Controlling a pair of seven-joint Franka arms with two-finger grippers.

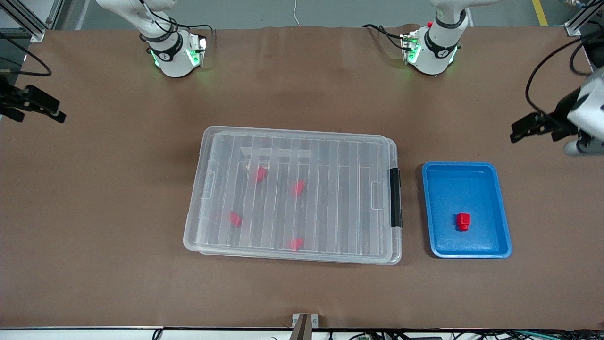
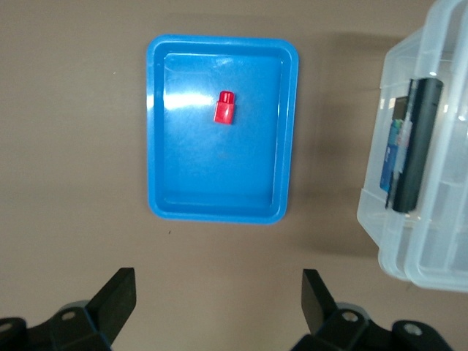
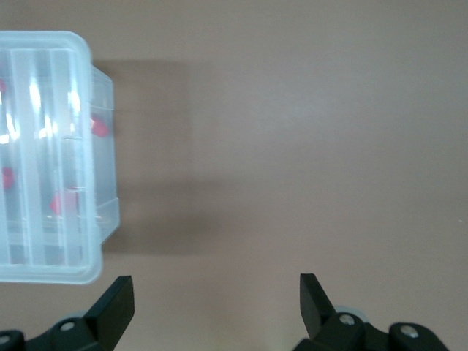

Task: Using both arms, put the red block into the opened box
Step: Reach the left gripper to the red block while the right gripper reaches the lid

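One small red block (image 1: 463,221) lies in a blue tray (image 1: 453,189), toward the tray's edge nearest the front camera. The clear box (image 1: 330,165) sits mid-table with its ribbed lid on and a black clip (image 1: 395,197) on the end facing the tray. Several more red blocks (image 1: 260,174) show through the lid. My left gripper (image 1: 517,131) hangs open and empty over bare table at the left arm's end. In its wrist view (image 2: 218,292) the block (image 2: 224,108) and tray (image 2: 157,146) lie ahead. My right gripper (image 1: 55,113) hangs open and empty over the right arm's end, with a corner of the box (image 3: 44,161) showing in its wrist view (image 3: 216,296).
Brown table covering runs all round the box and tray. The two arm bases (image 1: 175,56) (image 1: 432,52) stand along the table's edge farthest from the front camera. A small metal bracket (image 1: 304,323) sits at the edge nearest the front camera.
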